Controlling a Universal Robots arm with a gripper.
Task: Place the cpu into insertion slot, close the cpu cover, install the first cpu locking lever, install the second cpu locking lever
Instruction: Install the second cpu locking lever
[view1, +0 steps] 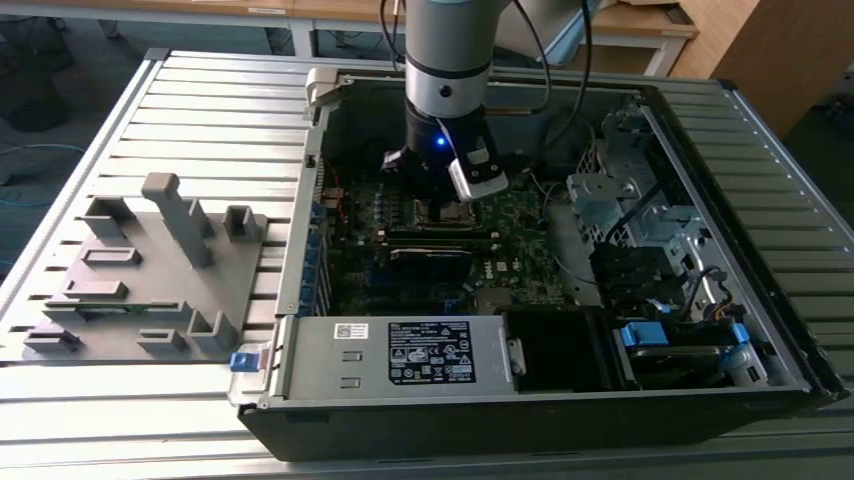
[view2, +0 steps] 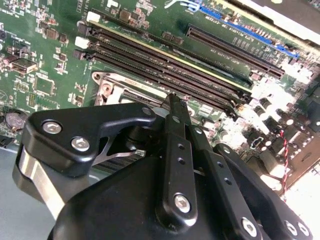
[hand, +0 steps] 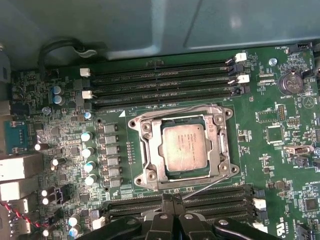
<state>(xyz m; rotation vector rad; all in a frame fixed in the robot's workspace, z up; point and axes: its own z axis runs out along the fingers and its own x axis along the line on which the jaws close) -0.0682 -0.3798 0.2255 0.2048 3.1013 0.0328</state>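
The cpu (hand: 185, 146) lay flat, metal top up, in the insertion slot (hand: 150, 172), the cpu cover (hand: 223, 150) shut around it. The gripper (hand: 172, 202), fingers pressed together, hung beside the socket inside the computer case (view1: 747, 130) on a slatted counter (view1: 200, 110).

In the second wrist view the black gripper (view2: 172, 107) fills the near part of the frame, its linked arms studded with silver screw heads and its jaws drawn together to a narrow tip. That tip sits over the edge of the insertion slot (view2: 112, 87), whose silver metal rim shows just beyond the black linkage; the slot's middle is hidden behind the gripper. Past the slot run several long black memory slots (view2: 165, 62) side by side across the green motherboard (view2: 45, 60), with a further long dark card slot (view2: 235, 50) beyond them. A round coin battery (view2: 15, 119) lies on the board near the gripper's side plate.
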